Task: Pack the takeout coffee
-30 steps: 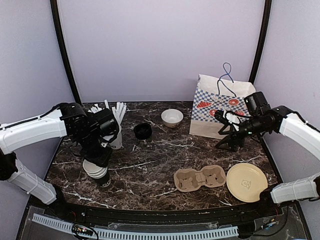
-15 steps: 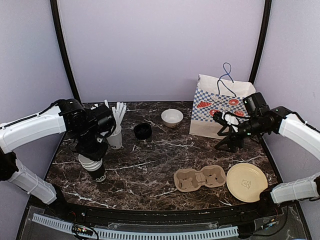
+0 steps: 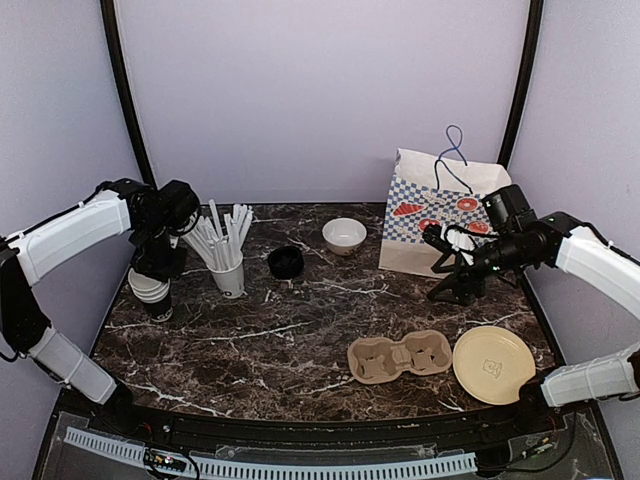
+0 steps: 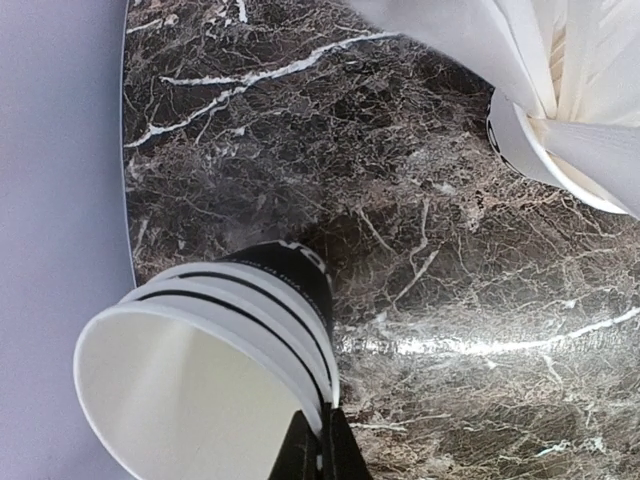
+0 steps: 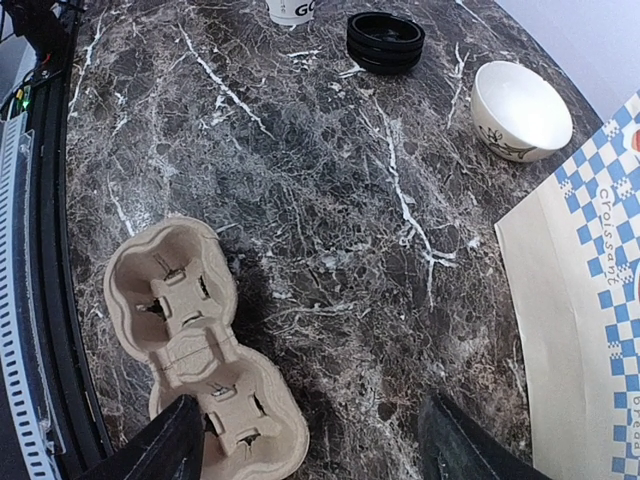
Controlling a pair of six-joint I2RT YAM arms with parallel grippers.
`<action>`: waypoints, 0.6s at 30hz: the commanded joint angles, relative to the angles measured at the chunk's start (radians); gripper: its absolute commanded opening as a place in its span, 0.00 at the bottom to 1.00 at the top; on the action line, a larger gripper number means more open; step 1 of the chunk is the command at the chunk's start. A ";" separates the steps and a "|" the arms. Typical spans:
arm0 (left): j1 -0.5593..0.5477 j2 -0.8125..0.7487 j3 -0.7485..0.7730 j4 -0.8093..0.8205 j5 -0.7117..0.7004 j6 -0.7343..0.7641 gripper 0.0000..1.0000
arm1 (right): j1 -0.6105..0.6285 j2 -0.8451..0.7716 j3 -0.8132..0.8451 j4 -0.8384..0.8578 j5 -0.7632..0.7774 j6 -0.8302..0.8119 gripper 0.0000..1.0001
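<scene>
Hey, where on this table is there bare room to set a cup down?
Widest bare marble table: the middle, between black lids behind, cup carrier to the right and stack of cups at left. The near left corner is bare too. Crowded on the right: paper bag, right gripper, plate.

I see black paper cups [image 4: 190,390], white inside; a white-veined dark marble table [image 3: 300,320]; a blue-and-white checked paper bag [image 3: 432,238].

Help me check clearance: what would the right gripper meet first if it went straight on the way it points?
The right gripper would probably meet bare marble tabletop first, between the cup carrier and the paper bag; depth is unclear.
</scene>
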 commanded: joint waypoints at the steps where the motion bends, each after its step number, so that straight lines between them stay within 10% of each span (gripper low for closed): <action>1: 0.070 -0.045 0.058 -0.010 0.047 0.043 0.00 | 0.010 0.001 0.026 0.006 -0.015 -0.008 0.74; 13: 0.199 -0.081 0.025 0.053 0.410 0.122 0.00 | 0.024 0.055 0.053 0.004 -0.040 -0.013 0.74; 16: 0.189 -0.047 0.066 -0.032 0.197 0.113 0.00 | 0.030 0.066 0.056 0.002 -0.039 -0.013 0.74; 18: 0.245 -0.072 0.056 0.030 0.388 0.131 0.00 | 0.033 0.073 0.058 0.000 -0.042 -0.013 0.74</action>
